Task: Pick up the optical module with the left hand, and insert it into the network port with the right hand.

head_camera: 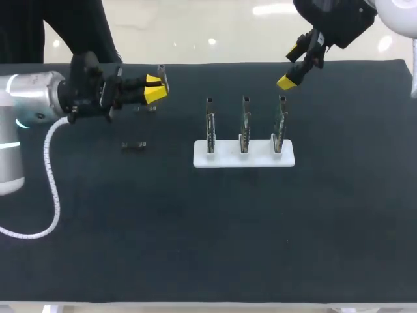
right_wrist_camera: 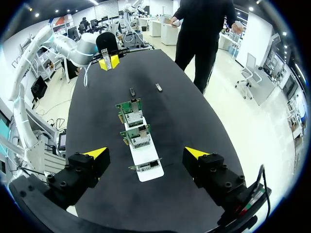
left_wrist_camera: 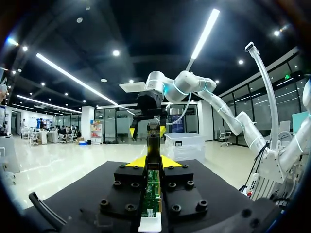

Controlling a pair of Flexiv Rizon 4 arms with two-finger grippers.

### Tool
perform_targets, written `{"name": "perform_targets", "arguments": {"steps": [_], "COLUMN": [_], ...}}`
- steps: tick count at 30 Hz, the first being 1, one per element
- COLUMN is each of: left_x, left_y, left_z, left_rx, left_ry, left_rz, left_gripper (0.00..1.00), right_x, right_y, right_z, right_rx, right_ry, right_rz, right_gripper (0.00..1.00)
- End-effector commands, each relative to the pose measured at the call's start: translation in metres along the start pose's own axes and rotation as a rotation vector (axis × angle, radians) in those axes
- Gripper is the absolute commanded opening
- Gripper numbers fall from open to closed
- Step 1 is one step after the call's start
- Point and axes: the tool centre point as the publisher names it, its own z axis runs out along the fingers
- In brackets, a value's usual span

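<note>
My left gripper hovers over the table's back left, shut on a slim grey optical module that sticks out past its yellow tips. In the left wrist view the module runs between the two fingers, a green circuit board showing beyond them. Three upright circuit boards with network ports stand in a white base at mid-table. My right gripper hangs open above the back of the table, behind the right-hand board, with nothing between its fingers. From the right wrist view the boards lie ahead of that gripper.
A loose module lies on the black mat left of the base. The right wrist view shows two loose modules beyond the boards, with my left gripper farther off.
</note>
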Motion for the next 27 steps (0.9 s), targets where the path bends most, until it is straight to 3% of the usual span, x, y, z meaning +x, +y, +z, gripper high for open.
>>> {"name": "perform_targets", "arguments": {"steps": [1,27], "left_x": [0.007,0.026], "left_y": [0.006,0.007], "left_z": [0.008,0.026], "left_rx": [0.015,-0.016], "left_ry": [0.013,0.026], "left_rz": [-0.012,-0.028], "left_gripper": [0.00,0.00], "right_x": [0.000,0.000], "right_y": [0.001,0.001], "right_z": [0.000,0.000], "right_rx": [0.004,0.004], "right_ry": [0.001,0.001], "right_rz": [0.002,0.002], "right_gripper": [1.00,1.00]}}
